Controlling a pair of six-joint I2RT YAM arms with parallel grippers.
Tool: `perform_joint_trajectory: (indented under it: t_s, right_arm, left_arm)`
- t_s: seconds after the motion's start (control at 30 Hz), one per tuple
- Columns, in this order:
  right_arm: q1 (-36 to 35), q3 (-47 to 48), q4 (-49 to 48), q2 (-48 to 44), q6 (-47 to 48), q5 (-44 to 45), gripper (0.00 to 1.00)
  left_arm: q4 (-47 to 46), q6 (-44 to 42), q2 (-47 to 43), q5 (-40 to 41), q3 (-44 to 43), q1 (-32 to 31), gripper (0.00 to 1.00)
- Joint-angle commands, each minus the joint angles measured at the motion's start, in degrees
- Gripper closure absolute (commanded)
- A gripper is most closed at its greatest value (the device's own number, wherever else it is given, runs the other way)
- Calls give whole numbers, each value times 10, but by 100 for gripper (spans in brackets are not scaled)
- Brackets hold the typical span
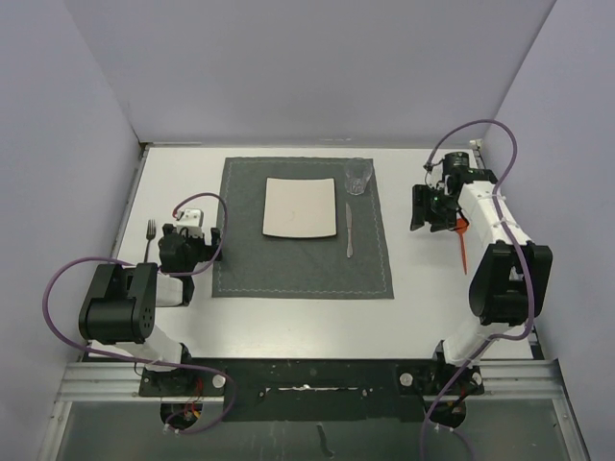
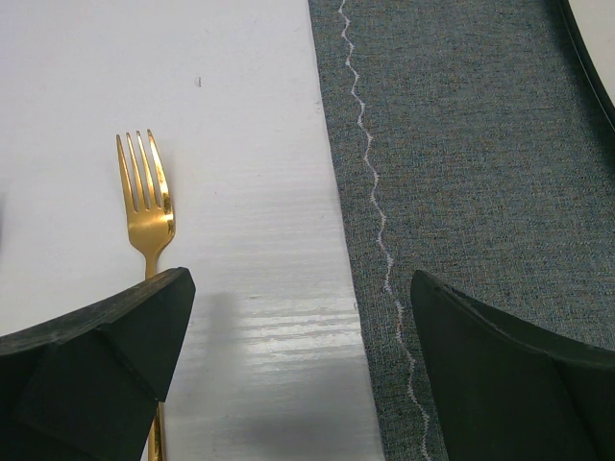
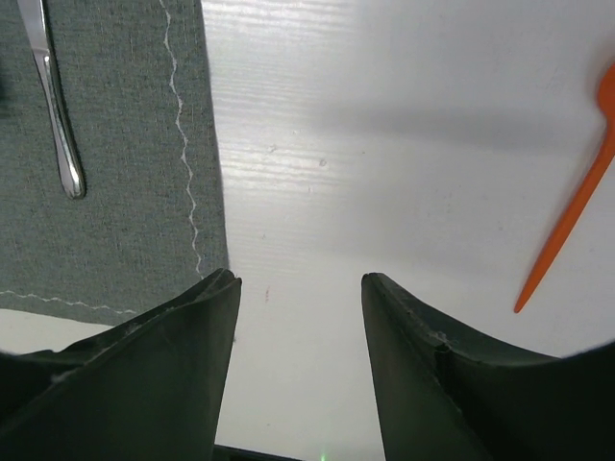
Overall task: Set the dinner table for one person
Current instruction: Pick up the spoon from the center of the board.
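The white dinner table carries a dark grey placemat. On the mat are a white square plate, a clear glass at its far right corner and a silver knife to the right of the plate. A gold fork lies on the bare table left of the mat. My left gripper is open and empty, low over the table between the fork and the mat's left edge. My right gripper is open and empty, over bare table right of the mat and knife.
An orange utensil lies on the table at the right, just beside my right arm; it also shows in the right wrist view. Purple-grey walls close in the table on the left, back and right.
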State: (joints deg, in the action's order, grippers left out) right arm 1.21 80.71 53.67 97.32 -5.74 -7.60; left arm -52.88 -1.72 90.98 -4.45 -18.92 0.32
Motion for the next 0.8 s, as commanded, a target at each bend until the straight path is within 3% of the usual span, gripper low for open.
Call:
perform_joint_trajectory:
  t_s: [0.0, 0.27, 0.77]
  right_arm:
    - [31, 2, -42, -6, 68, -57, 46]
    - [99, -26, -58, 16, 110, -96, 47]
    - [198, -45, -50, 25, 151, -15, 47]
  left_arm:
    - [-22, 6, 10, 2, -15, 1, 2]
    - [-22, 6, 10, 2, -15, 1, 2]
    - [-22, 6, 9, 2, -15, 1, 2]
